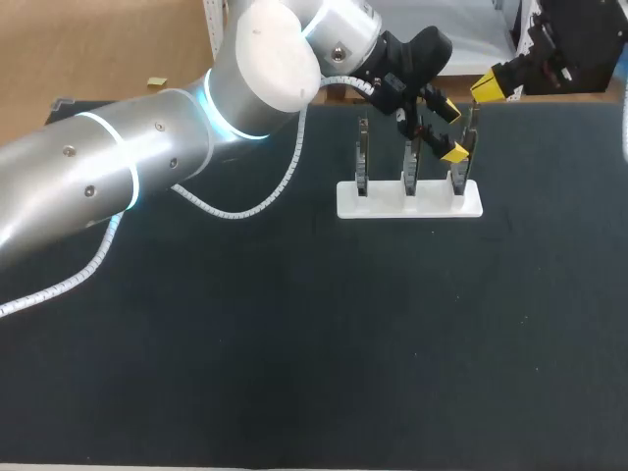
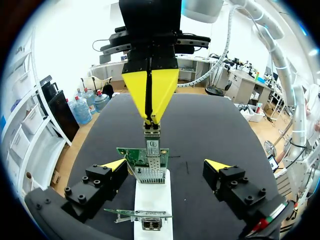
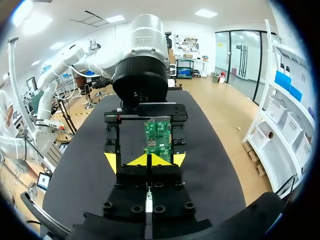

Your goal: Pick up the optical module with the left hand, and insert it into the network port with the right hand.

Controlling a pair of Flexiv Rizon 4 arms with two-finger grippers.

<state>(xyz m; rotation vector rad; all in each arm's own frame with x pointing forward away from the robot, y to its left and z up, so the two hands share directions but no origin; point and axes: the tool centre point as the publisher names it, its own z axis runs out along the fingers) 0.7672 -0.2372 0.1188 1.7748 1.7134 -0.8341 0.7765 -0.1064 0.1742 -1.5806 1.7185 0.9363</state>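
The module looks small, light and rigid, best pinched on its flat sides near the tail. The fingers of the right gripper are clamped on it there, with its nose at the port of a card. The fingers of the left gripper stand apart, flanking that card. The rack sits on a matte black tabletop, and the neighbouring cards leave little room.

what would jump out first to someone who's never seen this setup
The big silver left arm stretches over the dark table to a white stand of upright circuit boards. In the left wrist view, the right gripper, yellow tips shut on the optical module, meets the green board, with the open left gripper straddling it.
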